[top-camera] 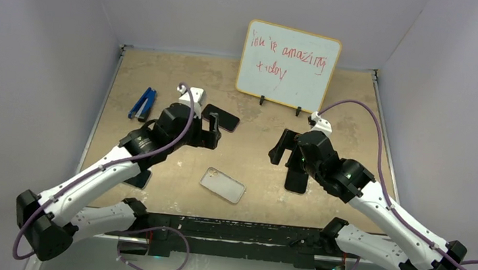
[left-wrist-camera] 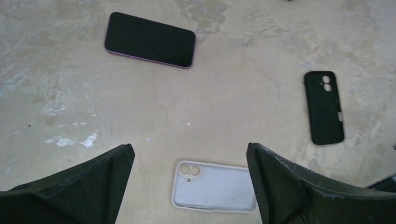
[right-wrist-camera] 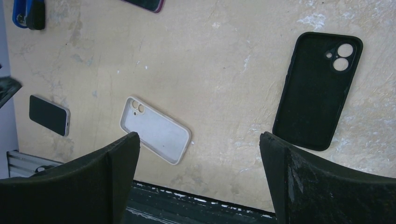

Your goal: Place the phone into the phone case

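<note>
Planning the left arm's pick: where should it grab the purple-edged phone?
Grip the phone across its two long edges near mid-length, left gripper coming straight down: it lies flat, screen up, so only the thin sides offer a hold.

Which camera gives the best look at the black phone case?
The right wrist view: the matte black phone case lies whole and large, camera holes clear. The left wrist view shows it smaller, at the right. From the top camera, the right arm hides most of it.
</note>
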Available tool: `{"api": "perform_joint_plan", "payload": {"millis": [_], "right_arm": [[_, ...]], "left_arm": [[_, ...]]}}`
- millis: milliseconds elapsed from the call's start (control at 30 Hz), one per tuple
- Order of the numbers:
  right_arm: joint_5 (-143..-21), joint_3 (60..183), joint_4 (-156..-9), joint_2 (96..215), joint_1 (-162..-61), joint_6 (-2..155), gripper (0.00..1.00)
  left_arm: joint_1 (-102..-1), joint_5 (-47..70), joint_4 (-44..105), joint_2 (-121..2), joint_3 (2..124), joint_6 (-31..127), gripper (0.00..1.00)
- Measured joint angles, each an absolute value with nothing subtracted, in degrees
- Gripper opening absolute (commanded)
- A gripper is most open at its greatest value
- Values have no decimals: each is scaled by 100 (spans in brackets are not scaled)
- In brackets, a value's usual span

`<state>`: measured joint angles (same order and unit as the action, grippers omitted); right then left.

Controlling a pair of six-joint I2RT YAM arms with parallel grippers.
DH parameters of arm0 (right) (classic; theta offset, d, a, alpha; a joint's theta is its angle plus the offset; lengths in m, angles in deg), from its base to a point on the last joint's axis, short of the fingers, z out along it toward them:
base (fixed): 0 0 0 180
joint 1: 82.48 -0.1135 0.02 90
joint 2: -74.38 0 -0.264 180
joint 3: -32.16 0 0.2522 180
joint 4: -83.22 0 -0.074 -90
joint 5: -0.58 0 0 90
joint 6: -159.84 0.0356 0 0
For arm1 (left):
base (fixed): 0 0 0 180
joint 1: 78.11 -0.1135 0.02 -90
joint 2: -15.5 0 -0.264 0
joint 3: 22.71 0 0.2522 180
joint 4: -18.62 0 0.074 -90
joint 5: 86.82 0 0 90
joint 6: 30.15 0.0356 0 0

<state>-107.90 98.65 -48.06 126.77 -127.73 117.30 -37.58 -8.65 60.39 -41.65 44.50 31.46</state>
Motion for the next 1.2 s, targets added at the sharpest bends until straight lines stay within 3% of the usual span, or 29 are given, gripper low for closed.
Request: {"api": "perform_joint_plan", "payload": {"millis": [400,567,700,800,1000,1200], "right_arm": [[-10283,9664,-5580,12296,-12773,11282,98],[-10030,9581,-5967,12502,-12773,11138,98],[-9984,9537,-6397,12854,-12773,10987,99],[-9977,9552,-6730,13341,-12773,10827,99],[-10028,9974,-7228,14740,-12773,10123,99],[-10019,10982,-7580,16174,-12773,9122,99]], "left_arm": [[-5329,-579,5156,-6156,4710,3761,92],[-5694,-395,4745,-7124,5160,3758,82],[-5915,24,4693,-7443,5329,3632,85],[-6000,193,4758,-7308,5329,3645,97],[-6005,363,5163,-6095,5119,3852,100],[-6005,619,5521,-4318,4159,4067,100]]}}
